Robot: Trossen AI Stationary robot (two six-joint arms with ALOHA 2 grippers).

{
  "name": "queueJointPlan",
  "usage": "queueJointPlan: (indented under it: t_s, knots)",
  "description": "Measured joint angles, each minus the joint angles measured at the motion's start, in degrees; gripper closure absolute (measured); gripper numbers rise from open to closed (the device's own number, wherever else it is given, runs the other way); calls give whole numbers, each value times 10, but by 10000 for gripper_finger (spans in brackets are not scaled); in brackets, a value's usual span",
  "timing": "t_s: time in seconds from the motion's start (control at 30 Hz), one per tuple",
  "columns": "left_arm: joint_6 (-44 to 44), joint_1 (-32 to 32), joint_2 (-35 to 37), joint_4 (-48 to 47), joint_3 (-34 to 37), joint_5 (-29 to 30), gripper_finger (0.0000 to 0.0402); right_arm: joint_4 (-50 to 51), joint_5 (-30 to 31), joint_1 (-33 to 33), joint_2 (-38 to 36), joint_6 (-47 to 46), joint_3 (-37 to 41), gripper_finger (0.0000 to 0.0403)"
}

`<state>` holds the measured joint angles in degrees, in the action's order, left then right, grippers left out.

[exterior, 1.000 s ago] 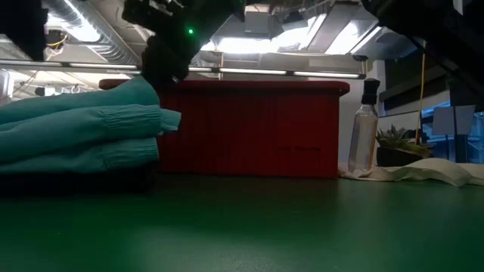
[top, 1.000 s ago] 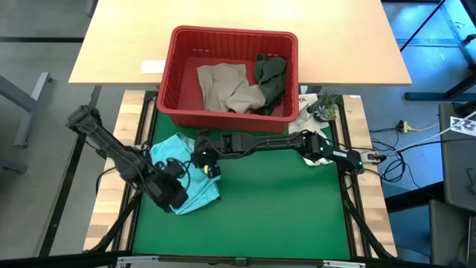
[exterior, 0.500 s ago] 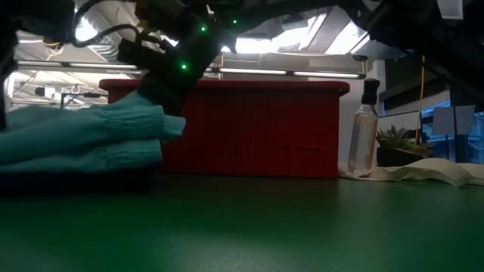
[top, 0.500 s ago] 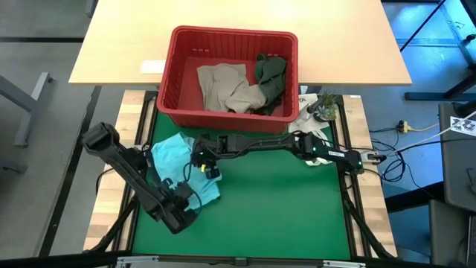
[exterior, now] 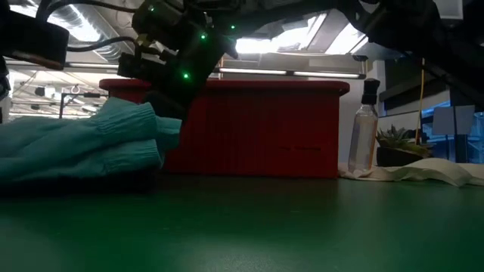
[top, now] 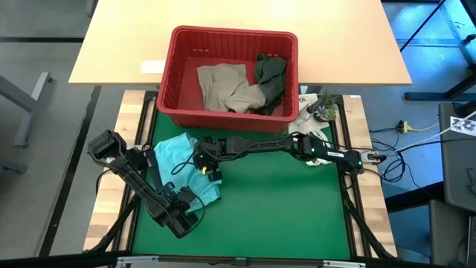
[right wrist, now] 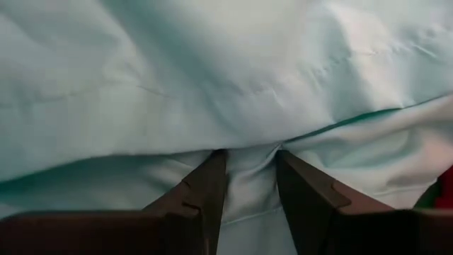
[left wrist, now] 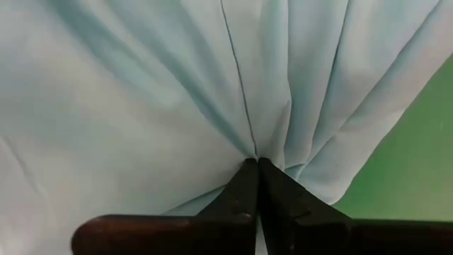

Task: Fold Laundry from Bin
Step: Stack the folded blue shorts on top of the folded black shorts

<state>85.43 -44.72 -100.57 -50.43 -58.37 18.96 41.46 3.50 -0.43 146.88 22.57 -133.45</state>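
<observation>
A light teal garment (top: 172, 158) lies crumpled on the left of the green mat (top: 282, 216), in front of the red bin (top: 234, 33). In the low view the teal garment (exterior: 76, 143) shows as stacked folds with a ribbed cuff. My left gripper (top: 186, 202) is down at its near right part, shut on cloth (left wrist: 141, 85). My right gripper (top: 202, 165) reaches in from the table's right onto the garment's right side and has teal cloth (right wrist: 212, 71) between its fingers. A beige garment (top: 227, 85) and a dark olive one (top: 269, 74) lie in the bin. My left gripper pinches a pucker of the teal cloth (left wrist: 249, 145) between its two shut fingers, near the garment's near right part. It comes from above, slanting down. Creases fan out from the fingertips; the garment lies on the mat. My right gripper has a bunch of the teal cloth (right wrist: 248, 177) between its two fingers, at the garment's right side. It comes slanting down from the table's right. One layer or several, I cannot tell. The garment rests on the mat.
The bin's front wall (exterior: 265, 128) stands close behind the garment. At the far right are a spray bottle (exterior: 364, 128), a small plant (top: 324, 108) and a white cloth (exterior: 423, 172). A pale wooden table (top: 119, 52) lies beyond the mat.
My left gripper has gone down and toward the table's near edge, onto the garment's near right part. My right gripper has sunk onto the garment's right side; the top fold under it now sits lower.
</observation>
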Motion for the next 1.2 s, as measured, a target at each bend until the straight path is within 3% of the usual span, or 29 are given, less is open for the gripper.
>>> queueJointPlan:
  t_s: [0.2, 0.5, 0.83, 1.2]
  knots:
    - [-3, 2, 0, -18, -17, -6, 398, 15, 38, 2, -8, 2, -15, 272]
    - [-4, -12, 7, -173, -128, 10, 398, 46, 48, 4, -75, -1, -12, 272]
    - [43, -39, 7, -144, -157, 27, 398, 68, -65, 49, -91, -29, 0, 272]
    - [92, -52, 5, -142, -157, 97, 398, 26, -72, 83, -90, -49, 98, 272]
